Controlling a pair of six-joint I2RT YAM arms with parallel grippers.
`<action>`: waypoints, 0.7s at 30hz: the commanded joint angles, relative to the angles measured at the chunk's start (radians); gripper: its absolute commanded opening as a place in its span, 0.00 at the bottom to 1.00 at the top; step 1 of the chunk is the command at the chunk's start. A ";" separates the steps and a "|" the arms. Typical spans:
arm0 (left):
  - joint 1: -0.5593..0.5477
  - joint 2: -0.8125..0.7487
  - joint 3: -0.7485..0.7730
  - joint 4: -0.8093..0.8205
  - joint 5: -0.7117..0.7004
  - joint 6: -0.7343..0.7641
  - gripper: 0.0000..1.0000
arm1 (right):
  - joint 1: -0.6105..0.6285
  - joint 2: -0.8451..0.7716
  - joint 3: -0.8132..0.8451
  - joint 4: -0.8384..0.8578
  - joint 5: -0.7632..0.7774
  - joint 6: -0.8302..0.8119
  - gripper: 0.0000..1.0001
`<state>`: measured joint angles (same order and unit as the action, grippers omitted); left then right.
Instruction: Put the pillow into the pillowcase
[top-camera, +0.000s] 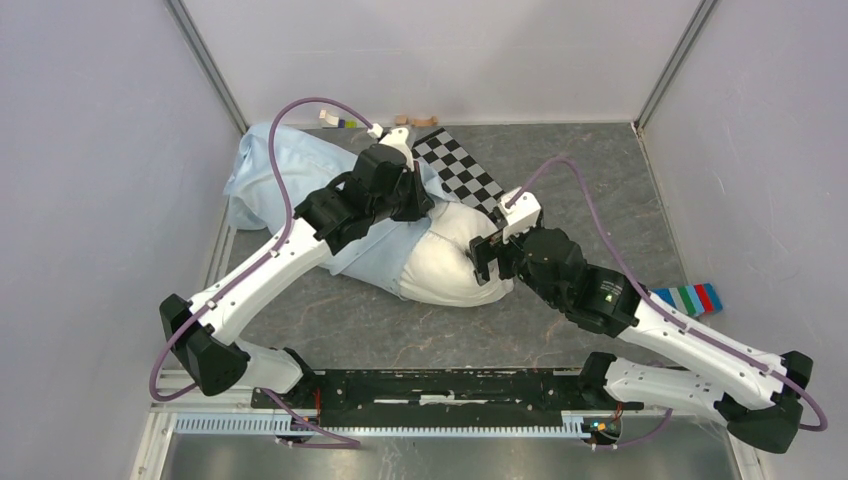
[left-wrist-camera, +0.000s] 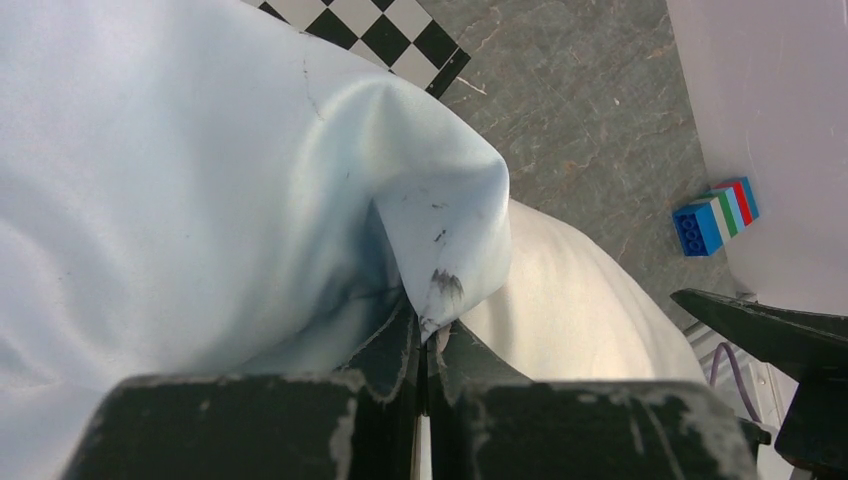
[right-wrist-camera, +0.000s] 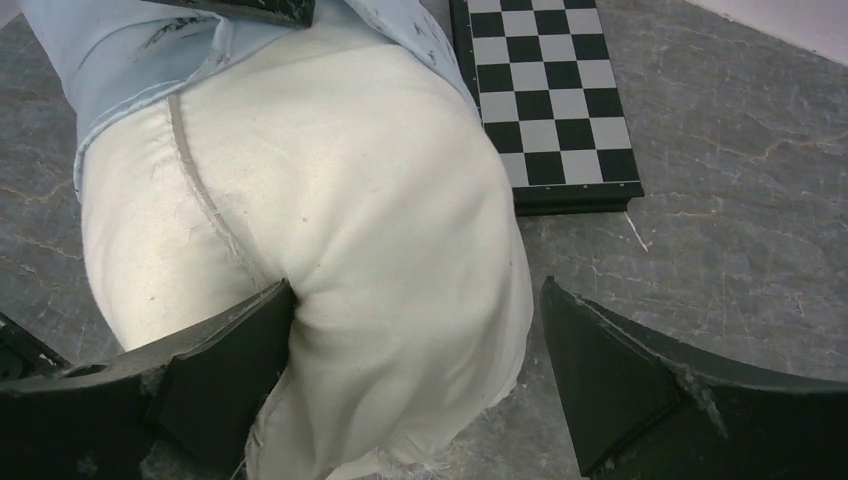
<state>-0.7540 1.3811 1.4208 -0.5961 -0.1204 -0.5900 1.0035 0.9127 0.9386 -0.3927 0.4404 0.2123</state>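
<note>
The work surface is a grey stone-patterned table (top-camera: 600, 180) enclosed by pale walls. The left gripper (left-wrist-camera: 428, 335) is fully closed, its 2 fingers pinching a fold at the open edge of the pillowcase (left-wrist-camera: 180, 180) and holding that edge raised over the pillow (right-wrist-camera: 340, 180). The right gripper (right-wrist-camera: 418, 300) stands wide open and holds nothing. 1 finger dents the side of the pillow, and the other stands just beside the bare end, apparently clear of it. The pillow lies near the middle of the table, with its far part covered by the pillowcase and its bare end projecting toward the right arm. A checkerboard panel (right-wrist-camera: 550, 90) lies flat just beside it. The pillow appears light, soft and highly compressible: it yields under a single finger, so a shallow pinch would likely gather only cover fabric. Grip deep across the bare end, or push against it with the open fingers. The pillowcase appears thin, limp and prone to bunching. Hold it at the hem only, because tension there keeps the mouth open.
</note>
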 joint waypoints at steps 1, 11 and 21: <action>0.004 0.000 0.074 -0.006 -0.008 0.016 0.02 | 0.006 -0.032 0.041 0.004 -0.016 -0.029 0.98; 0.004 0.024 0.105 -0.013 -0.025 0.026 0.02 | 0.026 -0.015 0.141 -0.075 -0.223 -0.184 0.98; -0.008 0.036 0.183 -0.045 0.041 0.055 0.03 | 0.033 0.129 -0.048 0.079 -0.013 -0.167 0.95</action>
<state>-0.7540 1.4185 1.5284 -0.6502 -0.1204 -0.5808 1.0504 0.9413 0.9356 -0.4042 0.3031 0.0532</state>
